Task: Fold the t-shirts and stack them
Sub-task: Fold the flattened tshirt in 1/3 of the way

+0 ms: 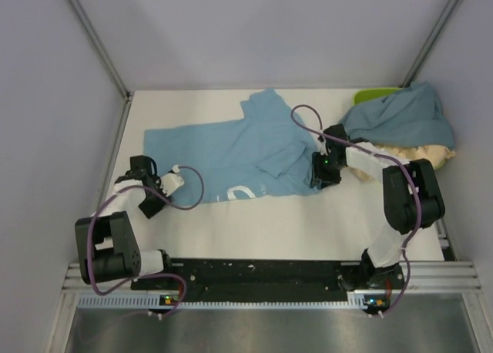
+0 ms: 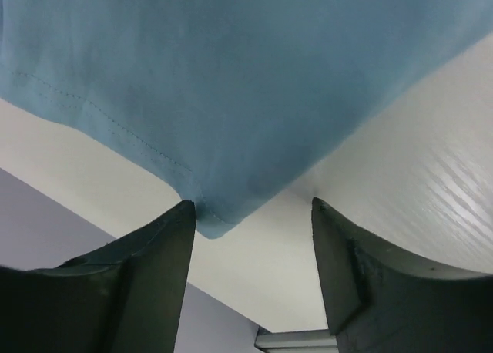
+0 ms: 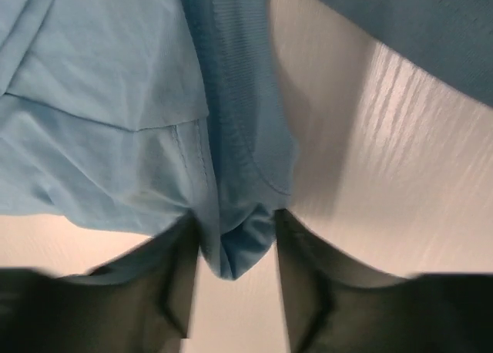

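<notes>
Left gripper (image 2: 253,206) jaws gape around the hem corner of our sky-blue t-shirt (image 1: 231,149) at 8 o'clock. Right gripper (image 3: 235,222) straddles its ribbed edge at 3, grip unclear. We'd pinch both evenly.

You have three t-shirts to count: one sky-blue t-shirt (image 1: 231,149), one slate-blue t-shirt (image 1: 400,118) and one beige t-shirt (image 1: 420,152). You also have one lime-green tray (image 1: 373,95), one table (image 1: 308,222) and two grippers: the left gripper (image 2: 250,210) and the right gripper (image 3: 235,230).
</notes>
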Robot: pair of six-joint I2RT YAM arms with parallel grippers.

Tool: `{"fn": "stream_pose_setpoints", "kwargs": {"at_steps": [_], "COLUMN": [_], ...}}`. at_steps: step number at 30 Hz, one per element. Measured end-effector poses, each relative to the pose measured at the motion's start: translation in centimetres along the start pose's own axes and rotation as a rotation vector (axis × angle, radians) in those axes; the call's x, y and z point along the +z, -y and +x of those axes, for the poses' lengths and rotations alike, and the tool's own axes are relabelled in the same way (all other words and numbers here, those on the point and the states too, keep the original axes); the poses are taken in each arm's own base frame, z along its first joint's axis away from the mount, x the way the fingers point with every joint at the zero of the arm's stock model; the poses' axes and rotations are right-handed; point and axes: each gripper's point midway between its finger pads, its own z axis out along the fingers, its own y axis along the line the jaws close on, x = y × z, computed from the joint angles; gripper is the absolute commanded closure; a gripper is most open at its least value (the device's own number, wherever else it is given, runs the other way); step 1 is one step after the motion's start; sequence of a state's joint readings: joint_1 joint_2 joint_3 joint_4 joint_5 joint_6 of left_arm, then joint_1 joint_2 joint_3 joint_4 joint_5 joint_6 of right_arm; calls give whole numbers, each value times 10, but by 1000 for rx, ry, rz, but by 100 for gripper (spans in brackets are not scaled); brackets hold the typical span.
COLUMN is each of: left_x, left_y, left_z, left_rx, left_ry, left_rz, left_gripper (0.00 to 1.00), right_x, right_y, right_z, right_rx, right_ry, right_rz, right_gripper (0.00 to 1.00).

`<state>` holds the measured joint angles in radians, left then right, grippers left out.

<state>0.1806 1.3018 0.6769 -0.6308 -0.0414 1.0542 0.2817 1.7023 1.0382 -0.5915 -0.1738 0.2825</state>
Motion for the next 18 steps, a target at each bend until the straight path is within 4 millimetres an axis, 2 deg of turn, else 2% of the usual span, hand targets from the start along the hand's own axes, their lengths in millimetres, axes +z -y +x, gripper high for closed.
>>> {"fn": "stream_pose_setpoints", "kwargs": {"at_steps": [2, 3, 6, 10, 14, 15, 16, 17, 18], "left_x": [7, 10, 15, 13, 4, 1, 0, -1, -2], "left_y": [-5, -6, -7, -9, -10, -10, -9, -6, -5], "left_z": [2, 3, 10, 13, 19, 21, 23, 25, 27], "left_rx": [-7, -6, -1, 2, 22, 29, 35, 47, 63], "left_ry": [-16, -25, -56, -64, -77, -85, -92, -103, -112], "left_rz": [-21, -29, -48, -61, -70, -66, -61, -50, -40], "left_gripper": [84, 100, 100, 100, 100, 88, 59, 49, 40], "right_x": [2, 4, 2, -10, -24, -26, -29, -31, -32], "right_y": [4, 6, 15, 24, 18, 16, 13, 11, 9], "right_z": [-4, -6, 0, 32, 63, 68, 73, 79, 84], "right_rx": [16, 31, 82, 136, 183, 193, 204, 218, 234], "right_ry": [14, 26, 52, 29, -17, -25, -34, -45, -56], "right_rz": [7, 8, 3, 6, -29, -39, -53, -67, -76], "right_gripper": [93, 100, 100, 100, 100, 89, 69, 55, 50]}}
